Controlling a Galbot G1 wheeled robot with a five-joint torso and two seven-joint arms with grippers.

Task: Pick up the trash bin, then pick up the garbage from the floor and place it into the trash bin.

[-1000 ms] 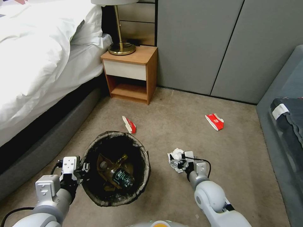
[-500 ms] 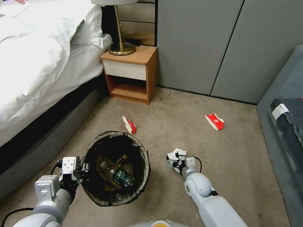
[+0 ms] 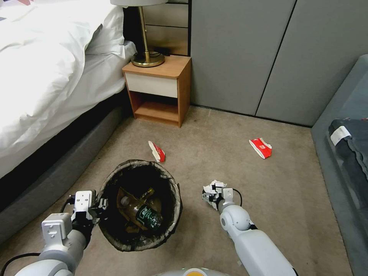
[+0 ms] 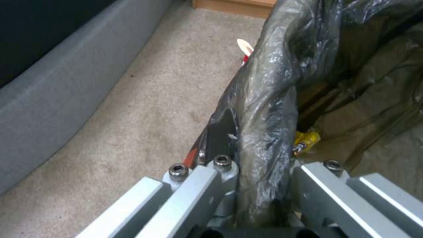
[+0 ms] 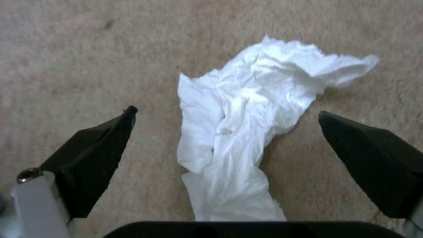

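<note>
Head view: left gripper [image 3: 100, 206] clamps the bin [image 3: 140, 205] rim, bin tilted w/ mouth toward camera; inside, 1 bottle [image 3: 145, 214], neck pointing up-left, on tan carton [image 3: 128, 197]. 2 red cups [image 3: 157, 151] [image 3: 261, 148] on floor [image 3: 214, 153]. Right gripper [image 3: 210, 196] at 1 tissue [image 3: 213, 186].

Left wrist: fingers [image 4: 219, 132] pinch liner [image 4: 264, 109]; yellow wrapper [image 4: 304, 143] seen here.

Right wrist: jaws spread wide, tissue between, untouched, long axis running away from wrist.

Head camera high, angled down, right wrist camera close above carpet [image 3: 214, 145]
</note>
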